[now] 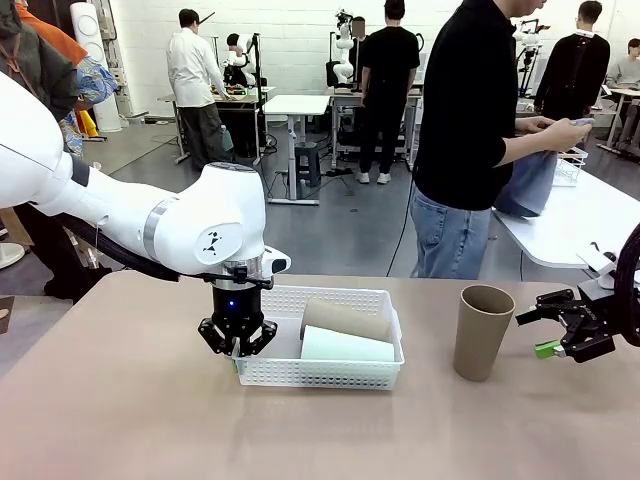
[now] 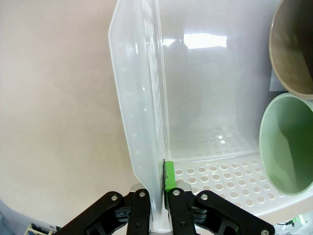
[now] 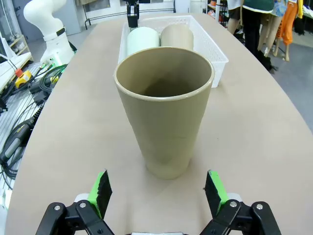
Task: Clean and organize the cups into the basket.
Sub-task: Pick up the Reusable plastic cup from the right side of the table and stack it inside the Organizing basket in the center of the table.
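1. Our left end effector (image 1: pixel 237 350) clenches the basket's (image 1: pixel 320 376) left wall.
2. Inside lie a tan cup (image 1: pixel 345 318) and a mint cup (image 1: pixel 347 346).
3. A second tan cup (image 1: pixel 482 332) stands upright on the tabletop (image 1: pixel 150 420).
4. Our right end effector (image 1: pixel 537 333), released, faces it; a person (image 1: pixel 468 130) stands beyond.

Front view: left arm (image 1: pixel 100 205) cut by picture's left edge, right arm (image 1: pixel 630 275) by right edge, little past right gripper (image 1: pixel 536 333) inside. Left gripper (image 1: pixel 238 350) covers basket's (image 1: pixel 340 376) left end. Lying tan cup (image 1: pixel 345 318) partly hidden behind mint cup (image 1: pixel 347 346). Person's (image 1: pixel 468 120) head cut by top edge.

Left wrist view: basket wall hides outer finger's pad. Both lying cups cut by right edge.

Right wrist view: standing cup (image 3: pixel 165 107) blocks basket's near end and parts of both lying cups. Left gripper at far end small, cut by top edge.
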You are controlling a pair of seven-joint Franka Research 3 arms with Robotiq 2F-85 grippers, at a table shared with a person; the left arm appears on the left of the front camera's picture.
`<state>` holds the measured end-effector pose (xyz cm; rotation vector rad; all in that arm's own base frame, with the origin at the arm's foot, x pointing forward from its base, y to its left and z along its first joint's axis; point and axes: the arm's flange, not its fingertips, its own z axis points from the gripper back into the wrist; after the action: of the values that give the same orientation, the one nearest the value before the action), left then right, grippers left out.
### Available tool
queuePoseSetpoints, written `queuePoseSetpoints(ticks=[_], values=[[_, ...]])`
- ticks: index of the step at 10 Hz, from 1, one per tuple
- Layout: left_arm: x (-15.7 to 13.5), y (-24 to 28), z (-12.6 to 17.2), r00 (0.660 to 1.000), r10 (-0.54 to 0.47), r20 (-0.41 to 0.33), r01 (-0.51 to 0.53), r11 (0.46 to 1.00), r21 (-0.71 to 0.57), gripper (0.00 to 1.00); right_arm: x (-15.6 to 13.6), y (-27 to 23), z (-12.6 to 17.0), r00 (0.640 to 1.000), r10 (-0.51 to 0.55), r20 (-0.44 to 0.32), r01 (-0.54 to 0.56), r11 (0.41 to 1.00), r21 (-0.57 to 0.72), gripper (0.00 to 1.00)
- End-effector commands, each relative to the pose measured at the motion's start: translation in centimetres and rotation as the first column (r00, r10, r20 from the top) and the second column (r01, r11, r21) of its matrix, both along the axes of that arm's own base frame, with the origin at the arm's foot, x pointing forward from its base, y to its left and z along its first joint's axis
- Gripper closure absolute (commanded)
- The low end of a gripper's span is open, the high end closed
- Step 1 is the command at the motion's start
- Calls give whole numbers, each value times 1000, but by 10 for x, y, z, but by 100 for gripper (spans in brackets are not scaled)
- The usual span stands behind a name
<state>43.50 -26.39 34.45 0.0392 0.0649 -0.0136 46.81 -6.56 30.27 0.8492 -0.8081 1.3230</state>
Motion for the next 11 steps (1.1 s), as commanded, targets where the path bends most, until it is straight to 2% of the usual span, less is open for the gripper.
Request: queuePoseSetpoints(ticks=[1, 4, 8, 11], values=[[-1, 0, -2, 1000, -5, -2, 5, 1000, 5, 100, 3, 6, -12, 998, 48, -42, -48, 999, -5, 0], [-1, 0, -2, 1000, -5, -2, 5, 1000, 5, 100, 11, 30, -38, 995, 73, -65, -74, 997, -29, 0], [-1, 0, -2, 1000, -5, -2, 5, 1000, 5, 100, 14, 45, -48, 993, 100, -56, -102, 994, -38, 0], [-1, 0, -2, 1000, -5, -2, 5, 1000, 5, 100, 26, 48, -57, 995, 78, -67, -80, 997, -23, 0]])
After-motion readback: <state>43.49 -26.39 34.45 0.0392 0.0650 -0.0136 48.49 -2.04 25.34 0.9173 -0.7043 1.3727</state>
